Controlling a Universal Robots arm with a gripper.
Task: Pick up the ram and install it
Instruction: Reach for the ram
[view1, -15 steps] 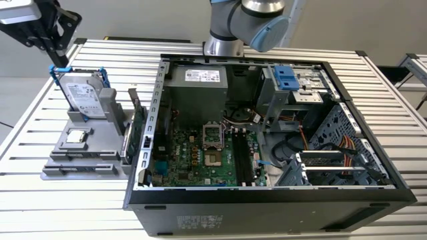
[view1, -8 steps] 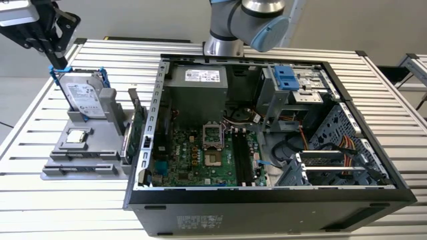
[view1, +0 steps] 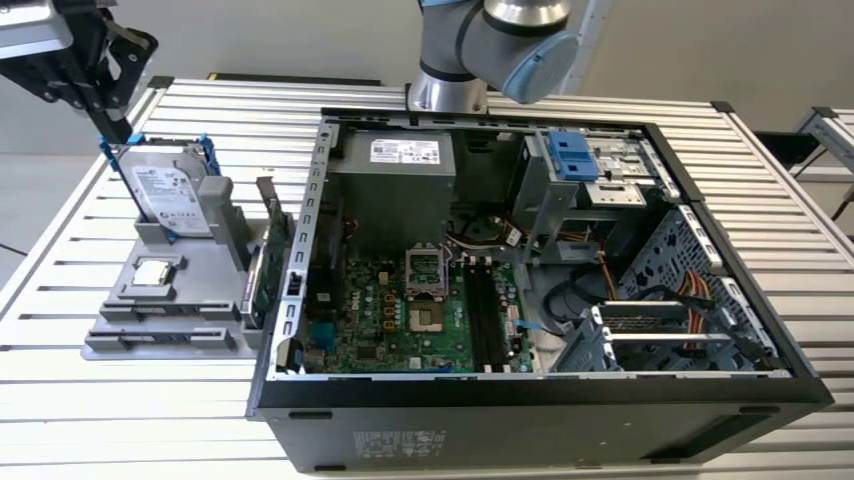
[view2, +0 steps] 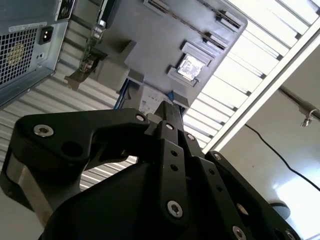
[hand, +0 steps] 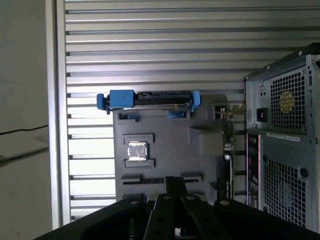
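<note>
Your pincer (view1: 96, 93) sits in the upper left of the exterior view, above the gray parts holder (view1: 160, 325). As far as I can judge it's closed tight with nothing in its grip.

The closed fingers hang off it as a thin dark blade. Their long axis is close to upright, leaning a little so the free lower end points down toward the hard drive (view1: 174, 195). The drive stands in its blue caddy just below (near the fingers, but I can't tell if they touch). In both wrist views there's nothing to be seen between the fingers.

The layout makes sense to me. The holder stands most of its parts on edge with their tops free, so they're easy to grab from above. The computer case (view1: 534, 420) lies on its side on the slatted tabletop (view1: 80, 430) with the panel off, so the motherboard (view1: 400, 320) faces up. That leaves the long black memory slots (view1: 483, 310) in the middle of the frame open from above. The ram is well apart from them, out past the case wall at the exterior view's left.
</note>
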